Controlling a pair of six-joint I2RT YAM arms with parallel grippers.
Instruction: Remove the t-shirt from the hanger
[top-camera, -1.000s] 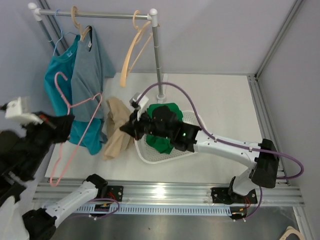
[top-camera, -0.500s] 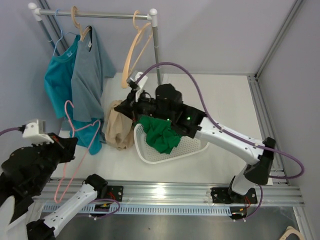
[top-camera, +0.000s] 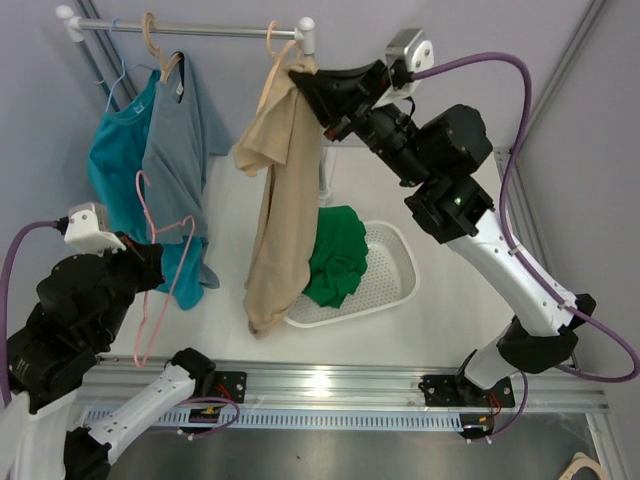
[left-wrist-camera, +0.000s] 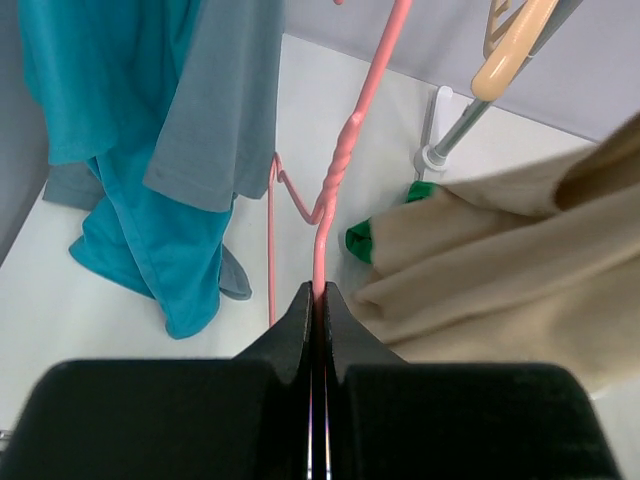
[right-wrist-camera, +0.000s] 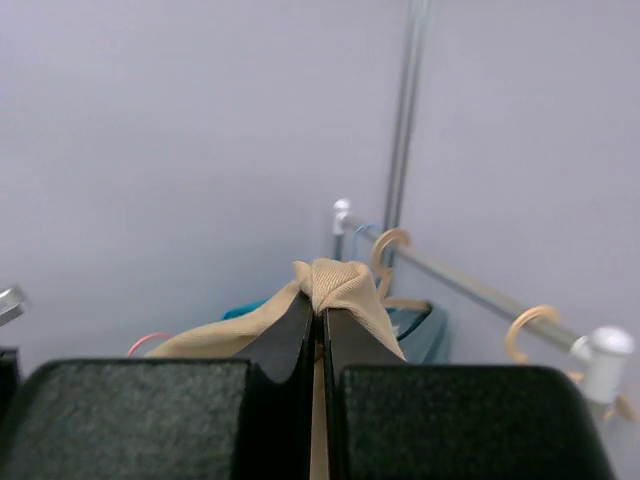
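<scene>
The beige t-shirt (top-camera: 280, 210) hangs full length in the air, free of the pink wire hanger (top-camera: 160, 280). My right gripper (top-camera: 298, 72) is raised near the rail's right end and is shut on a bunched fold at the shirt's top (right-wrist-camera: 345, 285). At the left, my left gripper (top-camera: 150, 264) is shut on the pink hanger's wire (left-wrist-camera: 335, 180), which carries no garment. In the left wrist view the beige t-shirt (left-wrist-camera: 500, 260) fills the right side, apart from the hanger. The jaws of both grippers (left-wrist-camera: 318, 292) (right-wrist-camera: 320, 310) are pressed together on what they hold.
A rail (top-camera: 190, 30) at the back left carries a teal shirt (top-camera: 110, 170), a grey shirt (top-camera: 175, 150) and beige hangers (top-camera: 275, 50). Its pole (top-camera: 318, 130) stands behind the beige shirt. A white basket (top-camera: 385, 265) holds a green cloth (top-camera: 335, 255).
My right arm has swung up from the basket area, hauling the beige t-shirt off the table to rail height. The left arm shifted slightly with the pink hanger.
</scene>
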